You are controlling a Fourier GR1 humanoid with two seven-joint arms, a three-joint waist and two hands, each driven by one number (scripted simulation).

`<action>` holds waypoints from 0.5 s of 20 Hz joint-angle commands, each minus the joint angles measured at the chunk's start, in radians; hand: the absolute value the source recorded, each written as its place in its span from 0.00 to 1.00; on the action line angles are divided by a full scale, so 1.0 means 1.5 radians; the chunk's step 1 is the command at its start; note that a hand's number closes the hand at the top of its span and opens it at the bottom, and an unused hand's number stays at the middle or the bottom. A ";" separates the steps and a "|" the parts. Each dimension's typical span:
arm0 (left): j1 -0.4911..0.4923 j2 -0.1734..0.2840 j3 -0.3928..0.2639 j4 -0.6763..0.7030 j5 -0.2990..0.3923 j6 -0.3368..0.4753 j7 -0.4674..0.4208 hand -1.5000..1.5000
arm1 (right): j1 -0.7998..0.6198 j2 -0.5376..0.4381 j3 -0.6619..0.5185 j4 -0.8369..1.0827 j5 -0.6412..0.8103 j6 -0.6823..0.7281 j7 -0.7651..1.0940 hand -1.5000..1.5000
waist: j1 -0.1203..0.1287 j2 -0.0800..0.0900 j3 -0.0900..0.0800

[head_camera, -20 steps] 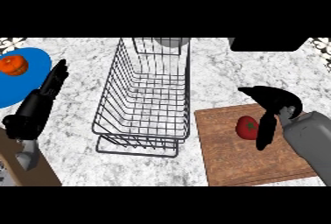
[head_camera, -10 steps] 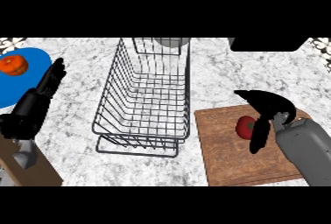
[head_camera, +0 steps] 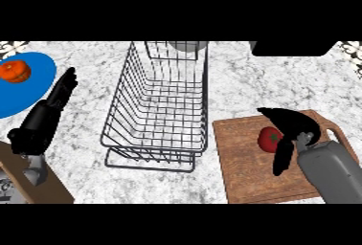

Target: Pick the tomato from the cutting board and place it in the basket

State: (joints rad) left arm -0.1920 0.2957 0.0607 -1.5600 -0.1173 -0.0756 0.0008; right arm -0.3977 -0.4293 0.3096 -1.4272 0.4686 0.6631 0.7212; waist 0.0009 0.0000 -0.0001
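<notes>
Right robot hand (head_camera: 293, 128) spread wide over tomato (head_camera: 269, 139) on board (head_camera: 247, 172); looks smooth, soft, light, so cup its sides w/o squeezing.

Tomato (head_camera: 269, 139) on cutting board (head_camera: 247, 167), right of basket (head_camera: 159, 112).

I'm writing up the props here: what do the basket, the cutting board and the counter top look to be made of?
The basket looks like thin dark metal wire with a plain finish: open grid walls with the counter showing through. The cutting board looks like wood, matte brown with streaky grain. The counter top looks like marble or a similar stone, white with grey veining; it could be laminate.
</notes>
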 commanded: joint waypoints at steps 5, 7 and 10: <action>-0.041 -0.015 0.014 -0.012 -0.014 -0.009 0.046 0.50 | 0.004 0.033 -0.030 0.031 0.066 0.027 -0.032 0.00 | 0.000 0.000 0.000; 0.034 -0.012 0.014 -0.080 -0.015 -0.017 0.035 0.50 | -0.021 0.064 -0.032 0.082 0.085 0.004 -0.036 0.00 | 0.005 0.000 0.000; 0.002 -0.016 0.032 -0.027 -0.009 -0.030 0.016 0.50 | 0.014 0.064 -0.063 0.052 0.081 0.024 -0.040 1.00 | 0.001 0.000 0.000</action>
State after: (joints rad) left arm -0.1924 0.2752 0.0916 -1.5836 -0.1371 -0.1061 0.0112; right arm -0.3849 -0.3669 0.2453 -1.3575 0.5831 0.6601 0.6524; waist 0.0026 -0.0031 -0.0033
